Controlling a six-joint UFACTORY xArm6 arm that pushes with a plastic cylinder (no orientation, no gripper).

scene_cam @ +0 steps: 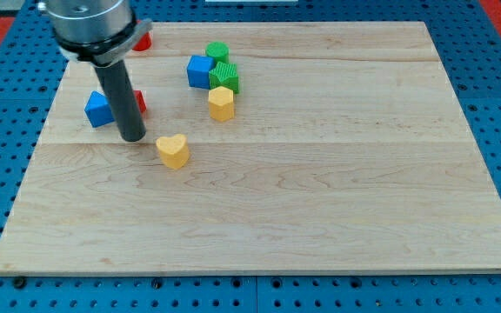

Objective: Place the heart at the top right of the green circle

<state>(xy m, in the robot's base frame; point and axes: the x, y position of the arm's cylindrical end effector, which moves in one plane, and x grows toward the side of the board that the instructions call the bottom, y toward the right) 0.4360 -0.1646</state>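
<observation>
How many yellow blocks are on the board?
2. The yellow heart lies just right of my tip. The other yellow block sits below the green blocks, near the view's top. More may hide behind the rod.

1. A pale wooden board [320, 191] carries everything; my tip [133, 137] rests on it at the view's left.
2. Just right of my tip lies the yellow heart [173, 150].
3. Left of and behind the rod sit a blue block [99, 109] and a red block [139, 103].
4. Up and right of my tip cluster a blue cube [200, 71], green circle [217, 53], green block [224, 76] and yellow block [221, 103].
5. Another red block [142, 41] sits at the top edge.
</observation>
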